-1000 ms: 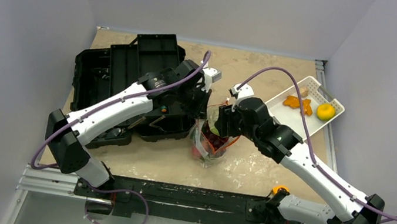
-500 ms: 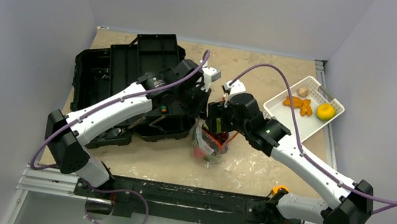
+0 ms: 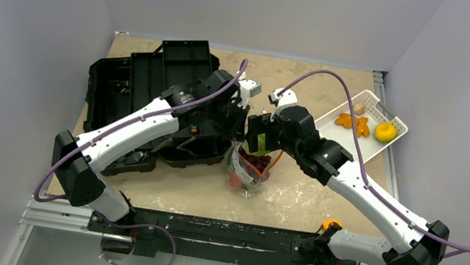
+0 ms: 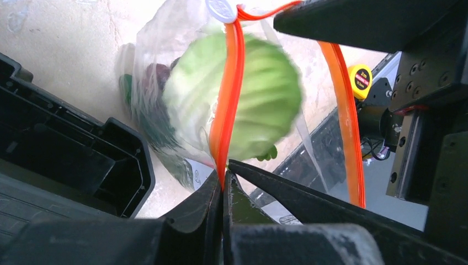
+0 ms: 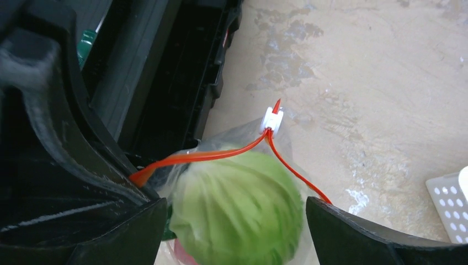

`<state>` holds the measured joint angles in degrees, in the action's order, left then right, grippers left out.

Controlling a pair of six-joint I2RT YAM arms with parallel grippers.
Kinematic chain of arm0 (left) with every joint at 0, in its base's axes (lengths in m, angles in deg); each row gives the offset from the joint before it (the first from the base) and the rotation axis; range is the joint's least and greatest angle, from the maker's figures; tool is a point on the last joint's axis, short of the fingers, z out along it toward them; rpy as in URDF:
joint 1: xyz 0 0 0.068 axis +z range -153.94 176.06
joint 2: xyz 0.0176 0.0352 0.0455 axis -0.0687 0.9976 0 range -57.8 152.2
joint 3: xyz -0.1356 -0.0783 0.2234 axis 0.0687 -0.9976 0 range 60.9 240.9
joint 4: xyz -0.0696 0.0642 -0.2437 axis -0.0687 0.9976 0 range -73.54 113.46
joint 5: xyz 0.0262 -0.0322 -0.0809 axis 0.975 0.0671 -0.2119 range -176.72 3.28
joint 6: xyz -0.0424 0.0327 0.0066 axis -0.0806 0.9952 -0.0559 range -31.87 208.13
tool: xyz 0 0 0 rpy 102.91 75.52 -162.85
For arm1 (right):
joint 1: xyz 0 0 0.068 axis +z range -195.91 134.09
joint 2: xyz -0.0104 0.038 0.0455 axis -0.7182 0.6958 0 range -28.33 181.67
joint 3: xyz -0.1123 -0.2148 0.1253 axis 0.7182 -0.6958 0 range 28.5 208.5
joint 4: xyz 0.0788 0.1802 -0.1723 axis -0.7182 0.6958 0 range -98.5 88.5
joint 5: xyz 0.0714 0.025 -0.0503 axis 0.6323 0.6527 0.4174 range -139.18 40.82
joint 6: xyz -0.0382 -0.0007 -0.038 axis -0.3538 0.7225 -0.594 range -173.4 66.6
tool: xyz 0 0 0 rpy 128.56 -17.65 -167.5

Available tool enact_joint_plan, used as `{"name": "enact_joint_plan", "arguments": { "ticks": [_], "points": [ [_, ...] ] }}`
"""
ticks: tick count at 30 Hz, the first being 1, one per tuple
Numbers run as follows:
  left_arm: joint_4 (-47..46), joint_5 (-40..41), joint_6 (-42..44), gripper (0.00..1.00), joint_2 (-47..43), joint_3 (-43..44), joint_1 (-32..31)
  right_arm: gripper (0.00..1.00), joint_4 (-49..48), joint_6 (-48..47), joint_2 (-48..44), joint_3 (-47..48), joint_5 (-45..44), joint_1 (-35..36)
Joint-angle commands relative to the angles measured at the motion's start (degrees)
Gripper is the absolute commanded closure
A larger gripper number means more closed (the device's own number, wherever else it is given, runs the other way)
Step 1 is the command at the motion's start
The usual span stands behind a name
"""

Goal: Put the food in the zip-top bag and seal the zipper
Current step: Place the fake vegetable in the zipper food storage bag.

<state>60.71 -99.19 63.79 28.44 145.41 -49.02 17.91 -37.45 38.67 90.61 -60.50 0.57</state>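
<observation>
Beige mottled tabletop [image 3: 293,197] under zip-top bag [image 3: 249,170]; grey walls [image 3: 258,2] three sides.

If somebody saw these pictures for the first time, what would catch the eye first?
The pale green cabbage, blurred, sits in the mouth of the clear bag at the table's middle, between the open fingers of the right gripper. Next comes the bright orange-red zipper, one side of it pinched by the left gripper. An open black toolbox fills the table's left side.
</observation>
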Motion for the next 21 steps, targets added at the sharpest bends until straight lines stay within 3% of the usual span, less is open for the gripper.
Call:
{"name": "enact_joint_plan", "arguments": {
  "ticks": [1,9,17,21],
  "points": [
    [-1.7,-2.1,0.5,1.0,-0.6,2.4,-0.4,0.01,-2.9,-1.6,0.1,4.1,-1.0,0.0],
    [-1.7,-2.5,0.4,1.0,-0.2,2.4,-0.4,0.01,-4.6,-2.1,-4.2,3.9,-3.9,0.0],
    [-1.5,-2.5,0.3,1.0,0.1,2.5,-0.3,0.02,2.9,-5.1,-4.9,11.2,-10.3,0.0],
    [-1.6,-2.6,0.4,1.0,0.2,2.5,-0.4,0.02,-2.4,-7.2,-10.6,8.2,-13.8,0.0]
  ]
}}
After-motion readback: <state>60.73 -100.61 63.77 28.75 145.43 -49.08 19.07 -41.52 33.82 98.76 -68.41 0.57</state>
